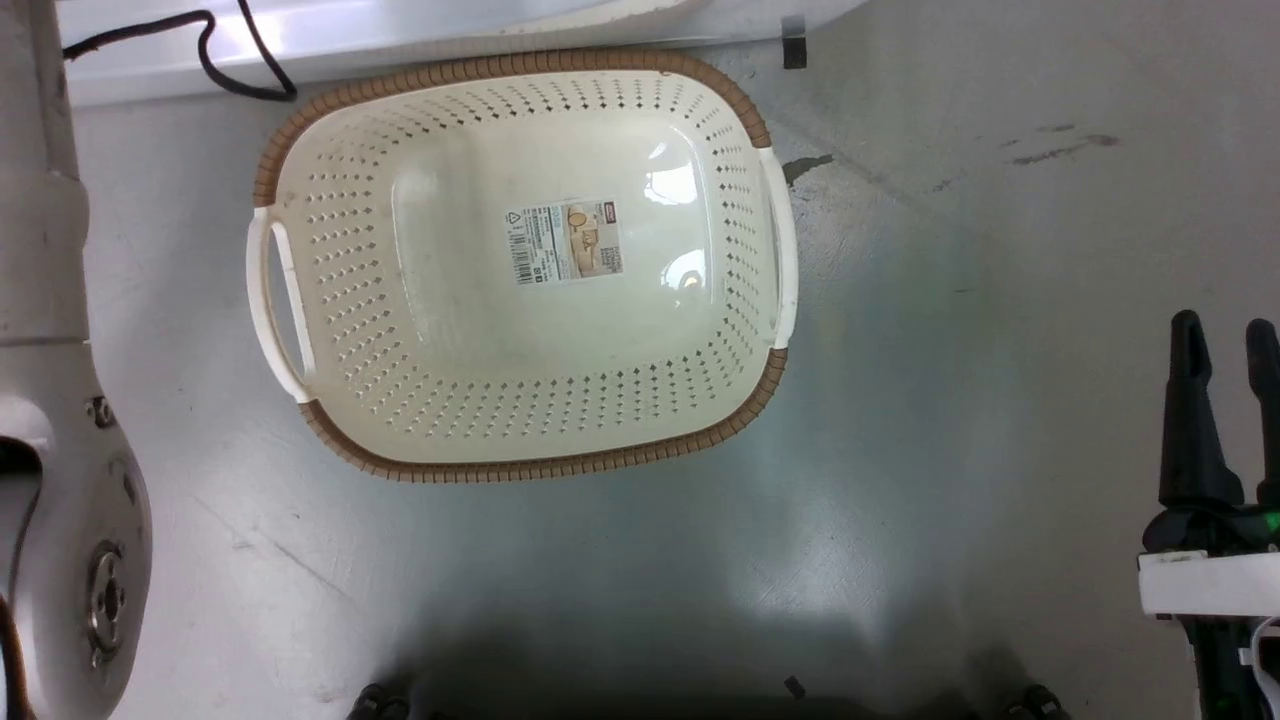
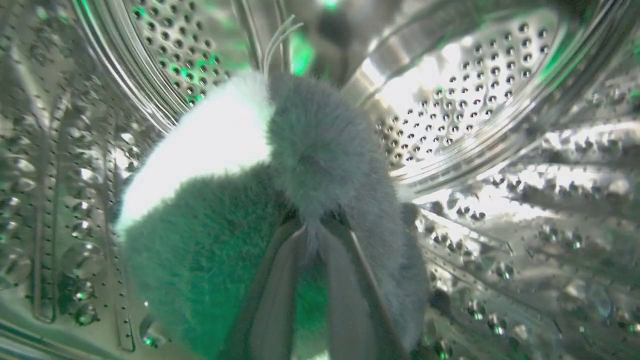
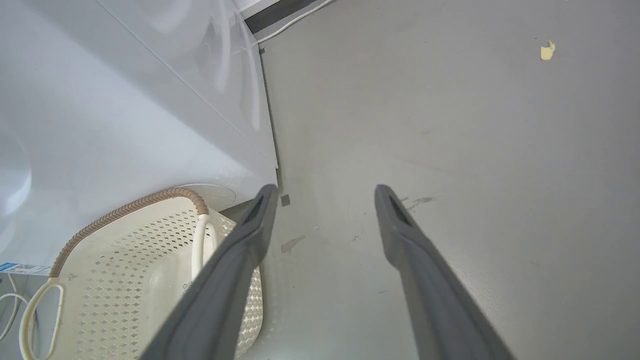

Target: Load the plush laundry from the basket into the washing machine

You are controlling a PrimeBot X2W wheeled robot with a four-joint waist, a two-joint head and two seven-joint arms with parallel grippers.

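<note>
Left wrist view looks straight along the left gripper [image 2: 312,227], whose two dark fingers [image 2: 280,290] are pressed together on a tuft of grey fur. They pinch the plush laundry [image 2: 320,150] by a loose fold rather than around its bulk, which by the look of it would be too wide for the jaws to span. Beyond the tips the toy's body swells out, with a white patch [image 2: 210,135] on one side and darker, green-tinted fur below. It lies against the dimpled steel wall of the drum [image 2: 500,85], so the load is already inside the washing machine [image 3: 125,100]. The pinch seems meant only to carry it deep enough that it won't roll back out. Farther in, the perforated rear of the drum curves away. Head view has the right gripper [image 1: 1225,340] low at the right, fingers spread wide and holding nothing, probably held clear of the work at the door. Well to the left of it the basket [image 1: 520,465] sits on the grey floor [image 1: 1000,250], with nothing in it but its label [image 1: 563,242] and its far rim just beside the machine's white front.
</note>
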